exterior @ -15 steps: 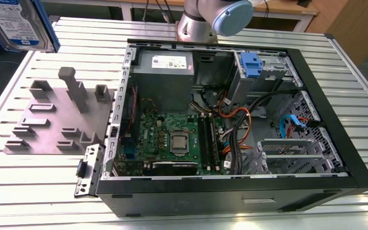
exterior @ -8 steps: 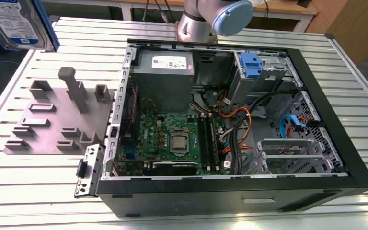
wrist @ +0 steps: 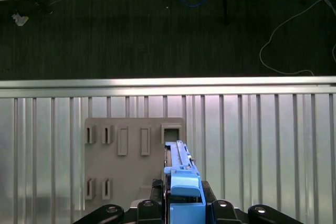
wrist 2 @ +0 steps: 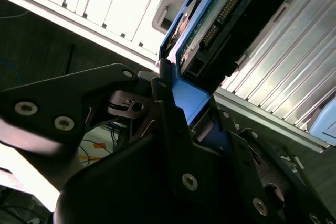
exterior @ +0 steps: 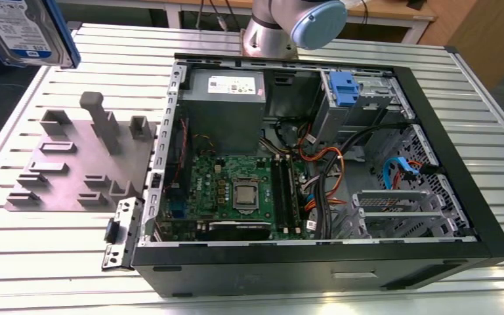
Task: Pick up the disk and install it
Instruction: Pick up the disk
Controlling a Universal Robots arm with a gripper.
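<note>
Holding the disk (exterior: 24, 29) aloft above the counter (exterior: 60, 262) mid-transfer, the pincer (wrist: 182, 203) grips its blue-railed end; installing calls for squaring it with the drive bay (exterior: 375, 98) in the case (exterior: 322, 279).

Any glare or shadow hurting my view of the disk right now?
Second wrist view: table slats blown out white behind the disk; the pincer shut on it is a dark silhouette. First wrist view: even light, no glare, disk edge-on. Exterior view: disk cut by the frame's corner.

Disk (exterior: 20, 26) clamped in claw (wrist: 181, 205), airborne.
Silver, white-and-blue label, blue side rails; on edge, projecting beyond the claw tips, apparently gripped at a rail end.
</note>
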